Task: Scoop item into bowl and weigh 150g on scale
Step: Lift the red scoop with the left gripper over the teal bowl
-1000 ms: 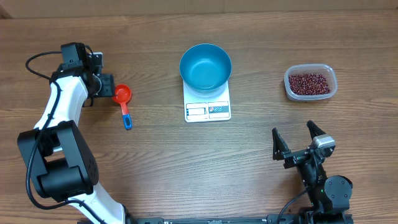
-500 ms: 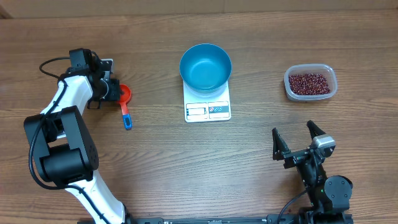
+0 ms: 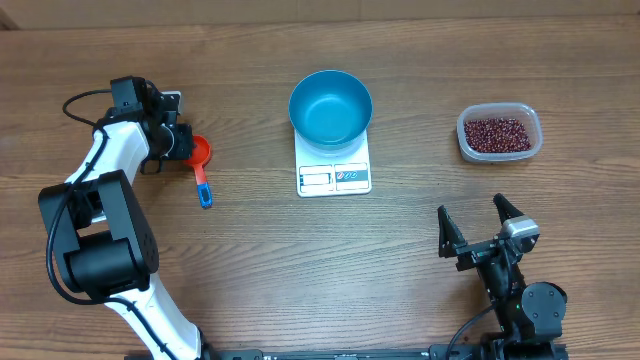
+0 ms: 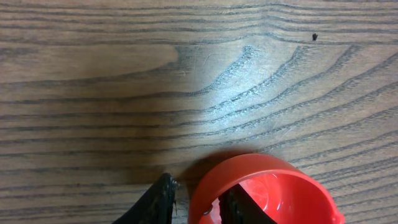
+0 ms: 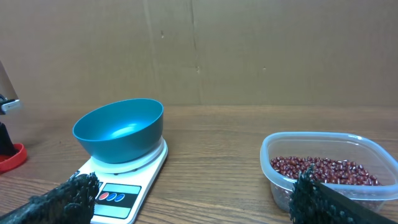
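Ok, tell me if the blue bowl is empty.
Empty: the bowl shows a bare blue inside; the beans lie in the clear tub.

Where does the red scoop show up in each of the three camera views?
Overhead: the red scoop lies left of centre, its blue handle pointing toward the near edge.
Left wrist: at the bottom edge, right of centre, cup only.
Right wrist: a sliver at the far left edge.
Shared landmark: the blue bowl on the scale, seen overhead and from the right wrist only.

Wooden table [image 3: 250, 260] bears scale [image 3: 334, 176], tub [image 3: 500, 157], red scoop [image 3: 201, 152].
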Motion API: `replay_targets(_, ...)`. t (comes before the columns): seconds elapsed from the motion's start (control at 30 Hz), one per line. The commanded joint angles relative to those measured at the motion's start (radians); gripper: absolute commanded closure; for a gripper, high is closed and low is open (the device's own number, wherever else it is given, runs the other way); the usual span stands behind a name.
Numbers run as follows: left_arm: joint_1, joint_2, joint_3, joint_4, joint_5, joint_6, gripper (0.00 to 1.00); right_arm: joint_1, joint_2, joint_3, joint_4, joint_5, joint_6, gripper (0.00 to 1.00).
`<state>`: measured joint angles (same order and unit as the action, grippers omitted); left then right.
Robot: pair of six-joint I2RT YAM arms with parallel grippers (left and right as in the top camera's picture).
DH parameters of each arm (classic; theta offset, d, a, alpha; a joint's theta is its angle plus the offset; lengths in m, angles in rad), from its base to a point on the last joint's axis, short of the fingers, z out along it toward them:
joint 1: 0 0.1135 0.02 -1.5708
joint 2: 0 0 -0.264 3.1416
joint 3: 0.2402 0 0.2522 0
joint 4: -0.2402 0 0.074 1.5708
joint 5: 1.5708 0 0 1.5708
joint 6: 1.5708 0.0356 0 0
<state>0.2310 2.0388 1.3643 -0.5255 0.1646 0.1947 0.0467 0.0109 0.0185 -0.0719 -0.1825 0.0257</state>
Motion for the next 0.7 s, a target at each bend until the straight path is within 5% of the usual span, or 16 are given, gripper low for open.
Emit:
replay_targets(0.0, -0.002, 0.017, 0.013, 0.008, 0.016, 0.007, 0.77, 0.005, -0.008, -0.011, 0.004, 0.006, -0.001, 0.0)
replay_targets(0.4, -0.002, 0.017, 0.012, 0.007, 0.016, 0.007, 0.96, 0.005, -0.008, -0.011, 0.004, 0.006, -0.001, 0.0)
replay_targets(0.57, -0.002, 0.016, 0.013, 0.014, 0.016, 0.002, 0.96, 0.005, -0.008, -0.011, 0.004, 0.006, -0.001, 0.0)
replay_targets(0.67, -0.002, 0.003, 0.04, 0.008, 0.016, -0.105, 0.96, 0.005, -0.008, -0.011, 0.004, 0.006, -0.001, 0.0)
